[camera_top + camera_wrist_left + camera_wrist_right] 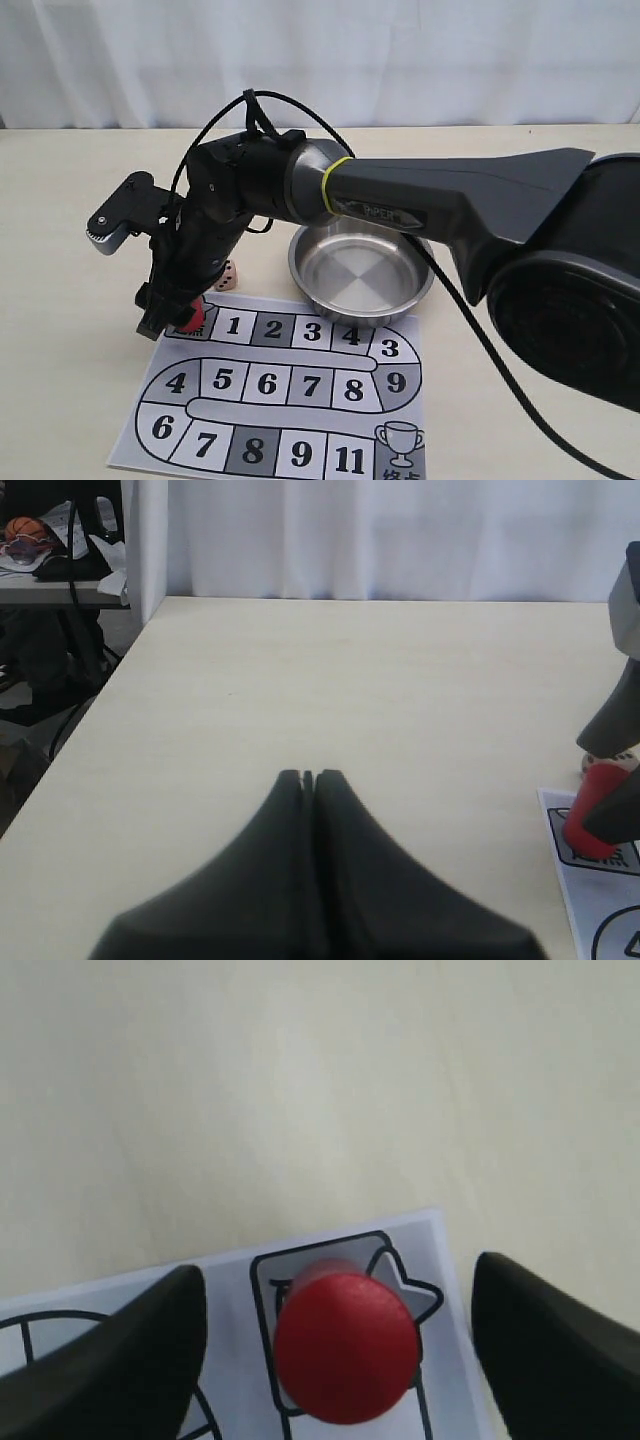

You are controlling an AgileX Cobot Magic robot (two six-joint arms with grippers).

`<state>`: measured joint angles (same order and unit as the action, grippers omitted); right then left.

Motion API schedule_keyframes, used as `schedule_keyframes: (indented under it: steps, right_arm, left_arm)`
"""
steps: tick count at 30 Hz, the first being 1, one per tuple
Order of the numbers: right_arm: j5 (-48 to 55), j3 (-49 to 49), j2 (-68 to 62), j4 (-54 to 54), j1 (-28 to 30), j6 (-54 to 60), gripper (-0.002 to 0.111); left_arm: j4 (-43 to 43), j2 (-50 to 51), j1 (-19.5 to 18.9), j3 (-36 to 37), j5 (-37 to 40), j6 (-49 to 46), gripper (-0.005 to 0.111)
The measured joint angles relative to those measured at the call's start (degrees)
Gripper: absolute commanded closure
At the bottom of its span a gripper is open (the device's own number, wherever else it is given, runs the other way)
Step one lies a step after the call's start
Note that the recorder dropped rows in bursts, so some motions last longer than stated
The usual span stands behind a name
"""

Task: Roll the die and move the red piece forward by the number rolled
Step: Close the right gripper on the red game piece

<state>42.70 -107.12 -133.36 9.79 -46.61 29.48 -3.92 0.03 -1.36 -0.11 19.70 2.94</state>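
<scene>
The red piece (190, 319) stands upright on the start square at the top-left corner of the paper board (311, 385). My right gripper (174, 315) reaches across from the right and hangs low over it. In the right wrist view the red piece (345, 1345) sits between the two black fingers (130, 1360), with a gap on each side, so that gripper (340, 1278) is open. The tan die (228, 276) lies on the table just behind the board, beside the right arm's wrist. My left gripper (308, 777) is shut and empty over bare table, with the red piece (592, 810) off to its side.
An empty steel bowl (420, 285) stands on the table behind the board's top edge, right of the die. The board's numbered track winds down to a trophy square (400, 442). The right arm's cable (300, 110) arcs over the wrist. Cluttered furniture (60, 550) stands beyond the table's far corner.
</scene>
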Motion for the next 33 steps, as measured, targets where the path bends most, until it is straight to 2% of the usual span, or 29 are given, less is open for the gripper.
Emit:
schedule_keyframes:
  steps: [25, 28, 33]
  right_arm:
    - [0.00, 0.00, -0.12, 0.00, 0.00, -0.43, 0.038]
    - [0.00, 0.00, -0.12, 0.00, 0.00, -0.94, 0.047]
    - [0.00, 0.00, -0.12, 0.00, 0.00, -1.85, 0.076]
  left_arm:
    - [0.00, 0.00, 0.00, 0.00, 0.00, 0.00, 0.107]
    - [0.00, 0.00, 0.00, 0.00, 0.00, 0.00, 0.107]
    - [0.00, 0.00, 0.00, 0.00, 0.00, 0.00, 0.107]
